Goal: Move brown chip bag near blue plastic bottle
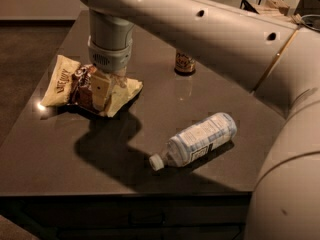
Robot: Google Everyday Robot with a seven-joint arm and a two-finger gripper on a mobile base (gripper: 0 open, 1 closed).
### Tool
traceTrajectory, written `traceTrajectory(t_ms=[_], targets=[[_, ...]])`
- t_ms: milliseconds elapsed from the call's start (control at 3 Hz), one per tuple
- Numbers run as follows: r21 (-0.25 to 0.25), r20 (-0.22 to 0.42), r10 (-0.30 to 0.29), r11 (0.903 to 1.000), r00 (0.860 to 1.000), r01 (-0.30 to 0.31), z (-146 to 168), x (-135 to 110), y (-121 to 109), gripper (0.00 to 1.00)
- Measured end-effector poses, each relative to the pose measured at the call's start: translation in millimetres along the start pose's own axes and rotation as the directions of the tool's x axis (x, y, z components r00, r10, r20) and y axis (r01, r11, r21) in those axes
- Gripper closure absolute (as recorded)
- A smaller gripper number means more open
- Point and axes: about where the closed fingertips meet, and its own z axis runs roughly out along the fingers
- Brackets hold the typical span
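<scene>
The brown chip bag (62,81) lies crumpled at the left of the dark table (65,169), with pale yellow ends and a brown middle. My gripper (101,91) points down from the grey wrist and sits on the bag's brown middle, hiding part of it. The blue plastic bottle (200,139) lies on its side at the front right of the table, white cap toward the front left. It is well apart from the bag.
An orange-gold drink can (185,63) stands at the back centre, its top hidden by my arm. My arm spans the upper and right part of the view. A dark wire rack (265,3) is at the far back right. The table's front edge is close below the bottle.
</scene>
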Motion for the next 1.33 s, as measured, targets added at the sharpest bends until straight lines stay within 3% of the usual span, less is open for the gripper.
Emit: traceTrajectory(t_ms=[667,1000,1333], targets=[[0.019,0.029,-0.014,0.9997,0.999,0.013,-26.7,11.5,6.1,0.75],[0.033,0.035,-0.02,0.9993,0.999,0.018,-45.3,29.5,9.6,0.97],[0.033,0.033,-0.023,0.9992,0.999,0.022,-57.7,49.7,15.8,1.0]])
